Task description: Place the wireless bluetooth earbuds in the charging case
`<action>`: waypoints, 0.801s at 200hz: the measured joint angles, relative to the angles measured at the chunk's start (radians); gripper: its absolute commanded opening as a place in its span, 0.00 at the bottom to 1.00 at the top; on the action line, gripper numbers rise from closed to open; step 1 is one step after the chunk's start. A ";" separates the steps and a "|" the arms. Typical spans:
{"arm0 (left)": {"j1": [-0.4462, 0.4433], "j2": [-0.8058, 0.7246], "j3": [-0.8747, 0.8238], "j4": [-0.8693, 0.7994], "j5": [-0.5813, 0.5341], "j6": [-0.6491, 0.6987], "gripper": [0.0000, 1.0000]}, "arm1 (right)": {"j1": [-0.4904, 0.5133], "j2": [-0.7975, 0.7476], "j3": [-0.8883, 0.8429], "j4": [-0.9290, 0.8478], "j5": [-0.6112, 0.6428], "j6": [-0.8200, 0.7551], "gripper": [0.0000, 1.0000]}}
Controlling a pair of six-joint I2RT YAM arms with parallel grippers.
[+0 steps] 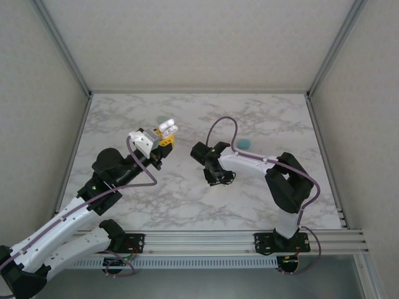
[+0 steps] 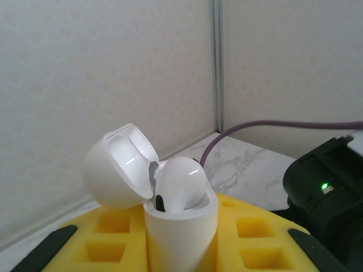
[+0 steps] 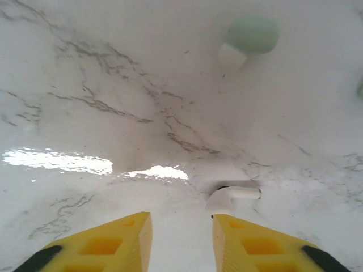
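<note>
Right claw [image 1: 222, 179] hangs low over the marble table [image 1: 187, 202], just right of centre in the overhead view. Its yellow fingers [image 3: 119, 243] are parted a little and hold nothing. From its own camera, a white earbud [image 3: 231, 198] lies on the table just ahead of the fingertips. It sits in front of the right-hand finger, not in line with the gap.

Over at the left of centre, the left claw [image 1: 163, 138] is clamped on the white charging case [image 2: 181, 238] and holds it up off the table. The lid [image 2: 122, 164] is tipped open to the left. A second white earbud [image 2: 180, 181] already sits in the case, its rounded back standing above the rim.

To my eye the step in hand is fetching the loose white bud to fill the case's other socket. The right claw would need to shift so the bud falls between the fingers. Then it must settle lower and close gently, since the bud is tiny, smooth and likely to skid on the polished marble. After that comes the carry across to the open case.

Counting what I can make out:
- **Charging cases:** one.
- **White earbuds:** two, one seated and one loose.
- **Mint green objects:** one mint green object [image 3: 253, 35] with a pale tip, at the upper right of the right wrist view, well apart from the claw.
- **Unclear:** a mint spot [image 1: 163, 119] above the case in the overhead view is too small for me to name.
</note>
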 measured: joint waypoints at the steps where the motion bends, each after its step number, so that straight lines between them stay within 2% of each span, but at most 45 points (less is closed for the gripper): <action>1: 0.000 0.000 0.000 0.000 0.000 0.000 0.06 | -0.001 -0.002 0.000 0.001 -0.001 -0.003 0.42; 20: 0.000 0.000 0.000 0.000 0.003 0.000 0.06 | -0.042 -0.044 -0.028 0.046 -0.041 -0.054 0.48; 53: 0.000 0.000 0.000 0.000 0.006 -0.004 0.06 | -0.153 -0.052 -0.116 0.166 -0.201 -0.124 0.55; 106: 0.000 0.000 0.000 0.000 0.006 -0.004 0.06 | -0.198 -0.030 -0.142 0.238 -0.320 -0.189 0.55; 160: 0.000 0.006 0.000 0.000 0.006 -0.004 0.06 | -0.203 -0.014 -0.166 0.238 -0.316 -0.200 0.54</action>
